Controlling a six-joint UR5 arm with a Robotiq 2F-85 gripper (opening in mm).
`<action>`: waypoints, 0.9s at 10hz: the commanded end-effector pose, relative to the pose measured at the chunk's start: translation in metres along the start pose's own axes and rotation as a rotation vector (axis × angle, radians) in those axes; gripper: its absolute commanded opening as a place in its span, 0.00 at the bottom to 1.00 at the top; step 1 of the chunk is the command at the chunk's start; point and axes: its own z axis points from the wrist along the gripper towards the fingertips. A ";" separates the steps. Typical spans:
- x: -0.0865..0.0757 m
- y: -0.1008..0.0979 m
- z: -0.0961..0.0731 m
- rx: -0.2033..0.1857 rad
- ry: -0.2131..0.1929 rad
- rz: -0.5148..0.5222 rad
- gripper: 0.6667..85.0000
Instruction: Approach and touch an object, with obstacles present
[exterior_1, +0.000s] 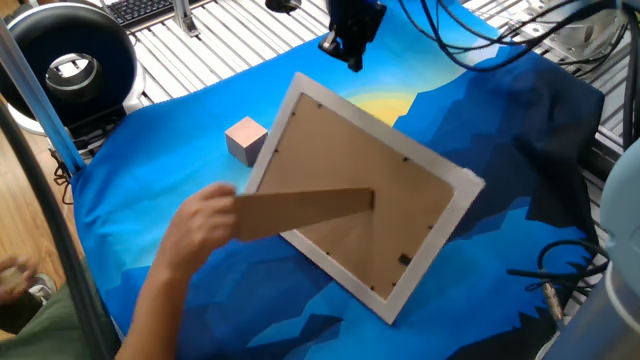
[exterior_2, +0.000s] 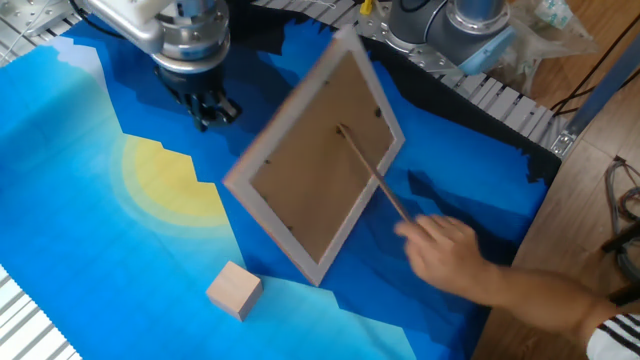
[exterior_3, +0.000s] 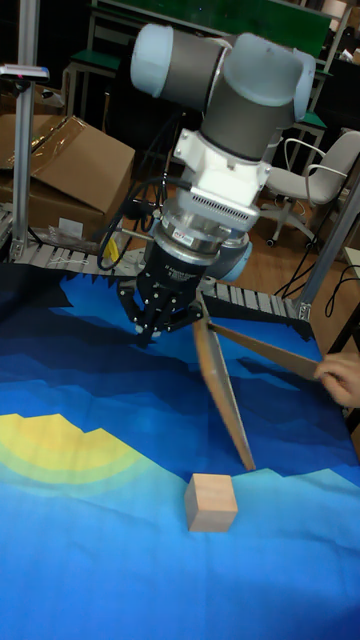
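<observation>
The object, a small pale wooden cube (exterior_1: 245, 139) (exterior_2: 235, 290) (exterior_3: 211, 502), rests on the blue cloth, untouched. The obstacles are a light-wood framed board (exterior_1: 370, 200) (exterior_2: 320, 180) (exterior_3: 225, 395) and a brown strip (exterior_1: 300, 210) (exterior_2: 375, 180) (exterior_3: 265, 350) joined to it. A person's hand (exterior_1: 195, 225) (exterior_2: 450, 250) holds the strip and tips the board up on one edge. My gripper (exterior_1: 345, 45) (exterior_2: 210, 110) (exterior_3: 150, 328) hovers well above the cloth behind the board, well away from the cube. Its dark fingers look closed together and hold nothing.
A yellow patch (exterior_2: 165, 175) marks the cloth between gripper and cube. Ribbed metal table edges (exterior_1: 210, 45) surround the cloth. A black round device (exterior_1: 65, 65) stands at one corner, and cables (exterior_1: 560, 275) hang along the arm's side. The person's arm (exterior_1: 140, 310) reaches in across the cloth.
</observation>
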 end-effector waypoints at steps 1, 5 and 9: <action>-0.005 0.009 0.019 -0.067 -0.017 0.014 0.00; -0.005 0.010 0.060 -0.100 -0.038 0.023 0.00; -0.017 0.010 0.093 -0.119 -0.104 0.036 0.00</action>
